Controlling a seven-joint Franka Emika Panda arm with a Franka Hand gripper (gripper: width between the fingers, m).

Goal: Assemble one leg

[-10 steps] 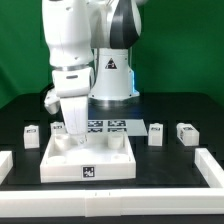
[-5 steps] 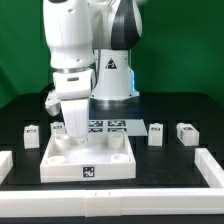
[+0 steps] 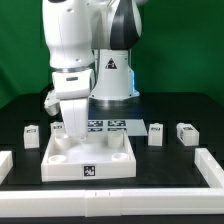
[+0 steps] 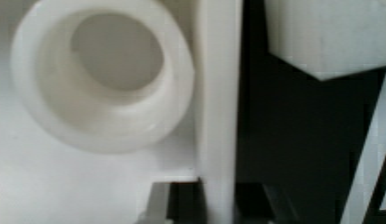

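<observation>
- Gripper (image 3: pixel 70 123) hung low at the tabletop's (image 3: pixel 95 150) far corner, on the exterior view's left. It was nearly closed; any hold couldn't be told.
- Leg (image 3: pixel 57 129) stood on the black table, just beside the gripper, behind the tabletop.
- Risk, as I judged it: fingers clipping the rim or toppling the leg.
- Socket (image 4: pixel 101 75) lay empty, no peg seated.

Arm (image 3: pixel 72 35) was glossy white with bulky rounded shells. Upper joint section (image 3: pixel 125 25) was dark grey-black. White base column (image 3: pixel 114 85) carried a dark triangular warning sticker (image 3: pixel 110 63) with a light symbol. Tool (image 3: pixel 72 128) housing was white and tapered.
</observation>
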